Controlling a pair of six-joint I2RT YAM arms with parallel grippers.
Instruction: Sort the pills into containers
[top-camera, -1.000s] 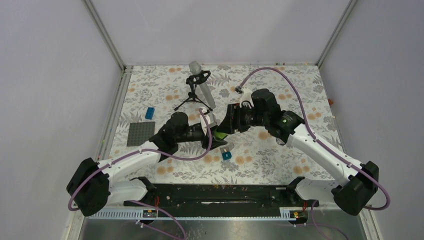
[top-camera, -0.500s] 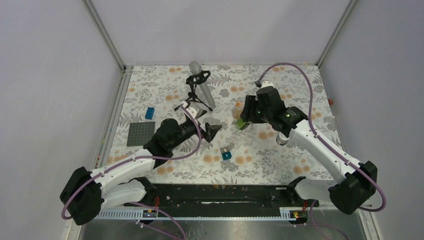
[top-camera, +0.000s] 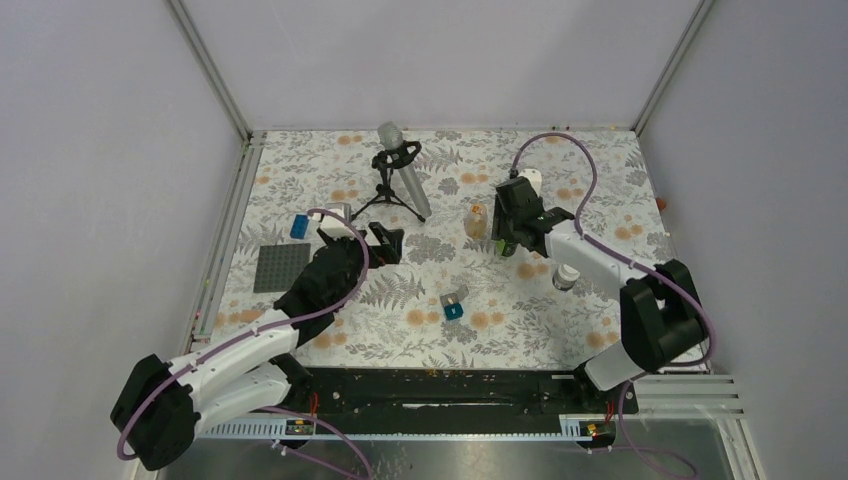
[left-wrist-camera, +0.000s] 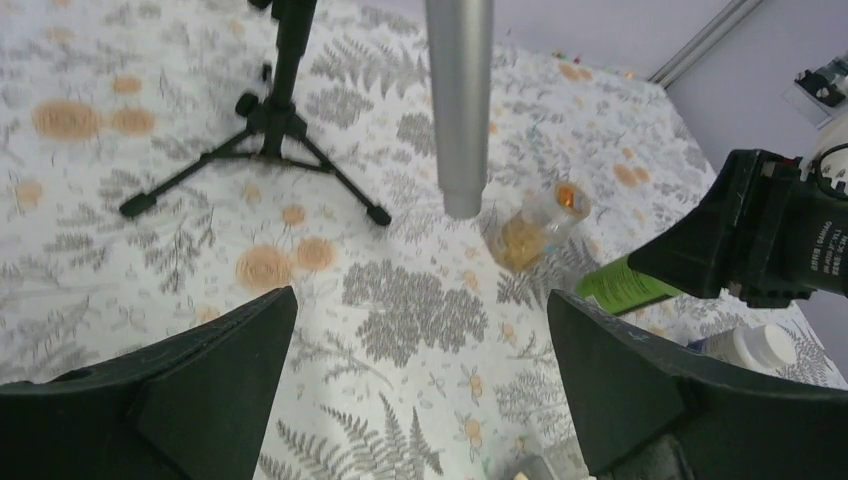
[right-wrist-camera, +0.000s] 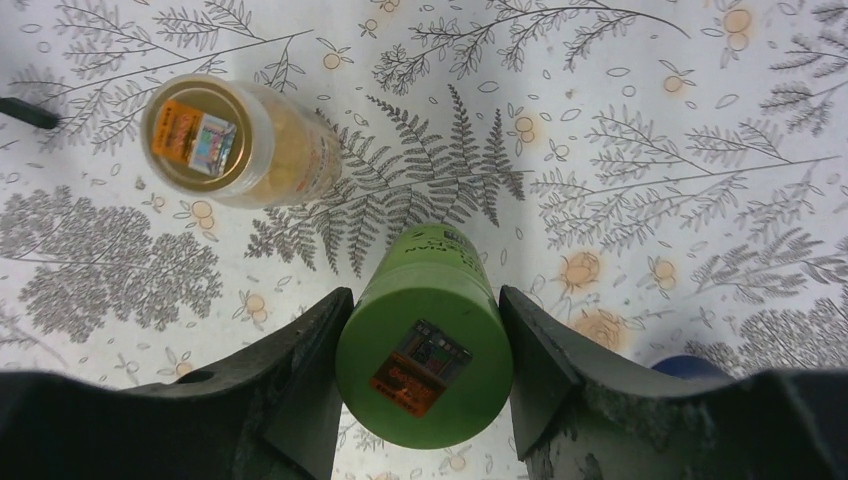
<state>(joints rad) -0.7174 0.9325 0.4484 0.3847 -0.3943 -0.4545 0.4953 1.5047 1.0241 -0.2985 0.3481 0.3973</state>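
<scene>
Since half a sec ago both arms have drawn apart: left gripper (top-camera: 385, 243) back near the mic stand (top-camera: 392, 190), right gripper (right-wrist-camera: 424, 330) w/ the green bottle (right-wrist-camera: 424, 365) out beside the amber-filled clear bottle (right-wrist-camera: 235, 140). Open floral table (top-camera: 400, 290) lies between them (blue pill box (top-camera: 453, 307) near centre). Left fingers are spread wide and empty; right fingers clamp the green bottle's sides.
</scene>
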